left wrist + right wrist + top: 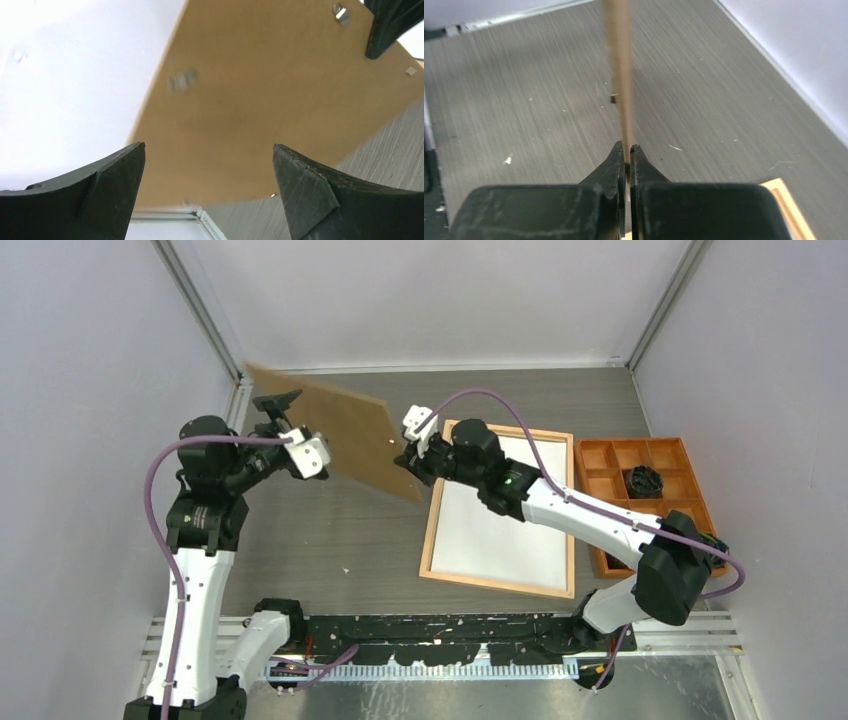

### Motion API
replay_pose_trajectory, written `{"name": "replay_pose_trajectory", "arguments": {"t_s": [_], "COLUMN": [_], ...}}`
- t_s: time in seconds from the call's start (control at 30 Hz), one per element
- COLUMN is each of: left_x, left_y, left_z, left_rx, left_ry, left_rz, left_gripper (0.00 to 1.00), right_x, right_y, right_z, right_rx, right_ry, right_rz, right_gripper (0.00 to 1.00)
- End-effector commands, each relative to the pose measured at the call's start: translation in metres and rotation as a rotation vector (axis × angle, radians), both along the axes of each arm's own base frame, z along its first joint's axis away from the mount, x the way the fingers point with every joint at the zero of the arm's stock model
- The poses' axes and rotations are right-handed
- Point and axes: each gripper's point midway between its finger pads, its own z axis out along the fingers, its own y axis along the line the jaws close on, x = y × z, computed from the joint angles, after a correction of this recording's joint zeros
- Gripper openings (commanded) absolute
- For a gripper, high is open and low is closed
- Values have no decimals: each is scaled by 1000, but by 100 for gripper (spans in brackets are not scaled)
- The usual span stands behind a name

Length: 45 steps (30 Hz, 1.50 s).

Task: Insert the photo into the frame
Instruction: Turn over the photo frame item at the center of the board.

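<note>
The photo (330, 435) hangs tilted above the table's far left, plain brown back (260, 100) up; its printed side is hidden. My right gripper (408, 458) is shut on its right edge. In the right wrist view the board (620, 60) runs edge-on out of the pinched fingertips (627, 147). My left gripper (278, 415) is at the photo's left side, open. Its jaws (209, 150) stand wide with the brown back beyond them and nothing gripped. The frame (433, 525), thin light wood around a white centre, lies flat on the table below the right arm.
An orange compartment tray (600, 480) sits right of the frame with a black object (645, 480) in one cell. White walls close in the left, right and far sides. A corner of the frame (786, 200) shows beneath the right wrist.
</note>
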Motion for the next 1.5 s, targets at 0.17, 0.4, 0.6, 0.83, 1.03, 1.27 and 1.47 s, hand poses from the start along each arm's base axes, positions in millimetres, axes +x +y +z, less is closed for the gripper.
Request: {"name": "replay_pose_trajectory", "arguments": {"t_s": [0.17, 0.4, 0.6, 0.83, 1.03, 1.27, 1.47], "left_x": [10, 27, 45, 82, 112, 113, 101], "left_y": [27, 62, 106, 102, 75, 43, 33], "left_z": [17, -8, -75, -120, -148, -174, -184], "left_rx": [-193, -257, -293, -377, -362, -316, -295], "left_ry": [99, 304, 636, 777, 815, 908, 995], "left_rz": [138, 177, 112, 71, 63, 21, -48], "left_gripper": [100, 100, 97, 94, 95, 94, 92], "right_x": [-3, -3, -10, -19, -23, -20, -11], "right_y": [-12, -21, -23, -23, -22, -46, -64], "right_z": [19, 14, 18, 23, 29, 67, 63], "right_rx": [203, 222, 243, 279, 344, 522, 573], "right_ry": [174, 148, 141, 166, 241, 493, 573], "right_rz": [-54, -87, -63, -41, -50, -67, -101], "right_gripper": [1, 1, 1, 1, 1, 1, 1]}}
